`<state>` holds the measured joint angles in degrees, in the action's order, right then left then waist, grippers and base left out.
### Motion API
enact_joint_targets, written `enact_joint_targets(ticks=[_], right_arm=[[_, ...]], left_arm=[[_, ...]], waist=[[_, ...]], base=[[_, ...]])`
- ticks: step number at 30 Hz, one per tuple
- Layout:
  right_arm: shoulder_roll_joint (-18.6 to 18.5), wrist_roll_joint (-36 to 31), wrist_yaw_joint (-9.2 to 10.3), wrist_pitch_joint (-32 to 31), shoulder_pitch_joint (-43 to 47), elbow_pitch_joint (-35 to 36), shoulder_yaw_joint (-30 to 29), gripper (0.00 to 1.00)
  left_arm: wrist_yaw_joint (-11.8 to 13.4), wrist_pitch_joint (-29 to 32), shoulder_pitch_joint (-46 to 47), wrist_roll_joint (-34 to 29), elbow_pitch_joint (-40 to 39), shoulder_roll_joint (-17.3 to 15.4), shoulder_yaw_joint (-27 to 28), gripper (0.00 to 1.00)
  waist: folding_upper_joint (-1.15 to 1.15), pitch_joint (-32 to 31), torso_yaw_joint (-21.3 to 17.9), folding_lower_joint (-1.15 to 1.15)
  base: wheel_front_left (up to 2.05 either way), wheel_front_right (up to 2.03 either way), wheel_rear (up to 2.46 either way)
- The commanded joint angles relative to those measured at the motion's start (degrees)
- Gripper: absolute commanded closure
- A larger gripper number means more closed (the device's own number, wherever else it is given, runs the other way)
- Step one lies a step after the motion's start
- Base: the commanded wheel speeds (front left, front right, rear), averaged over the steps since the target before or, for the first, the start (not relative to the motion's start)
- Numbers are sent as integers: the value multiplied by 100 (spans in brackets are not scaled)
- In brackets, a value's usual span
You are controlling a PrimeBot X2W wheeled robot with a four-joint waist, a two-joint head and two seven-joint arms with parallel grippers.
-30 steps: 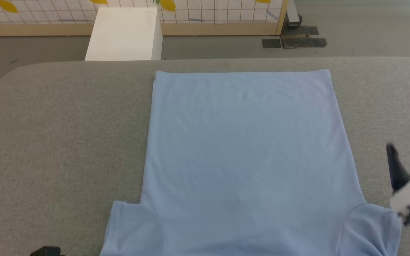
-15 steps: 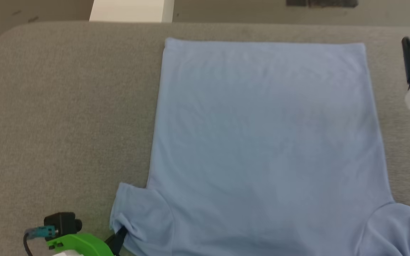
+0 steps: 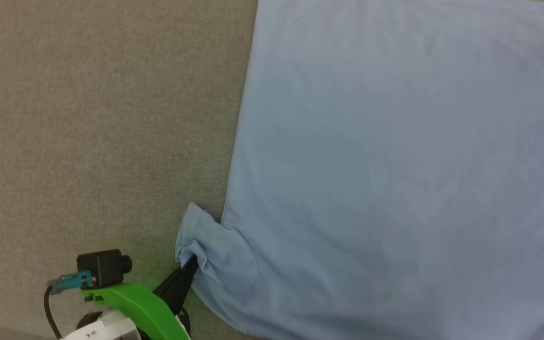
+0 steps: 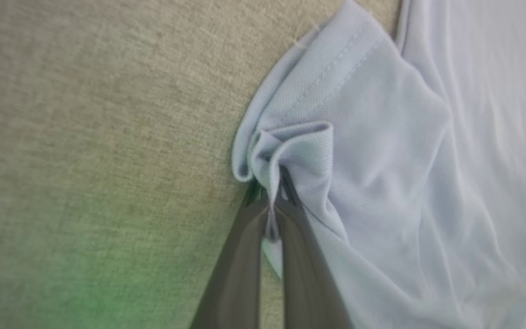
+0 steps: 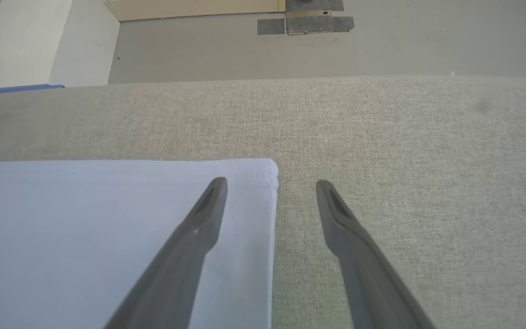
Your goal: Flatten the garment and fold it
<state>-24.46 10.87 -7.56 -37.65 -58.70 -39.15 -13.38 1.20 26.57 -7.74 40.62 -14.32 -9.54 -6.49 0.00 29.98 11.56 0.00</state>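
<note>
Mostly flat, garment [image 3: 395, 165] on grey fabric [image 3: 88, 118]

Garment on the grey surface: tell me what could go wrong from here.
1. The left gripper has its fingers shut on a thin bunched fold at the sleeve edge of the garment; a pull could slip it free or crease the sleeve more.
2. The right gripper stands open astride the hem corner, one finger over cloth, one over the grey surface; closing there might miss the corner.
</note>
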Motion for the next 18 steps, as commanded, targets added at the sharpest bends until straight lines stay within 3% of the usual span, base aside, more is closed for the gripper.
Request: enact_joint_targets(ticks=[1,6,7,8,10,11,14,18], right_arm=[[-11,-108,8,-183,-122,5,-48,0],[32,-401,8,-943,-263,118,-281,0],[47,-478,8,-1112,-256,158,-328,27],[58,-542,8,-1242,-241,198,-366,60],[99,-642,8,-1448,-189,344,-400,95],[120,-665,8,-1508,-155,422,-414,100],[193,-683,8,-1612,17,706,-450,100],[197,-575,8,-956,377,1206,-325,100]], left_arm=[[72,6,186,-98,250,51,-30,100],[51,-69,210,-85,280,93,-56,100],[47,-86,211,-85,291,103,-65,100],[45,-99,211,-84,299,111,-72,100],[42,-119,214,-78,316,128,-86,100],[43,-126,217,-78,323,132,-89,100],[55,-132,227,-75,350,130,-89,100],[66,-131,240,-78,367,105,-79,100]], waist=[[0,428,334,0],[0,612,372,0],[0,631,372,0],[0,640,369,0],[0,652,361,0],[0,652,355,0],[0,619,319,0],[0,476,270,0]], base=[[0,0,0],[0,0,0],[0,0,0],[0,0,0],[0,0,0],[0,0,0],[0,0,0],[0,0,0]])
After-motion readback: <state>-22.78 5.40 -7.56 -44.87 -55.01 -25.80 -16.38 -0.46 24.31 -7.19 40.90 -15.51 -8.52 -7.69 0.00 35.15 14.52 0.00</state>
